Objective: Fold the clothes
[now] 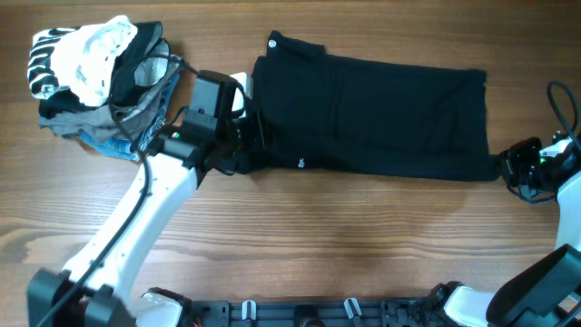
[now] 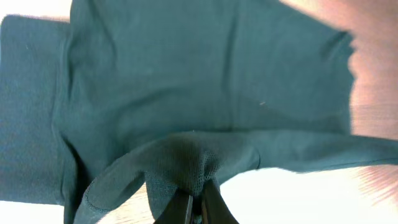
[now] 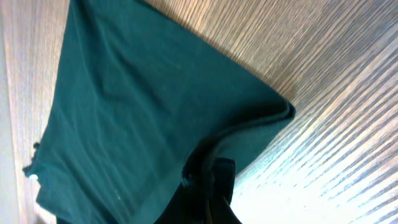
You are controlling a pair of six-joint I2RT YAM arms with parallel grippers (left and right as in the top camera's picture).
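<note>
**Wooden table with one garment and one heap**

The brown wooden table (image 1: 363, 236) has grain lines that run from left to right. On its far half, from the middle to the right, lies a large plain black soft fabric garment (image 1: 390, 113), spread out wide. It has a small white button (image 1: 274, 41) at its far left corner and a tiny white logo mark (image 1: 300, 163) by its near left edge. At the far left sits a heap of white-striped, grey and blue denim clothes (image 1: 91, 77), apart from the garment.
</note>
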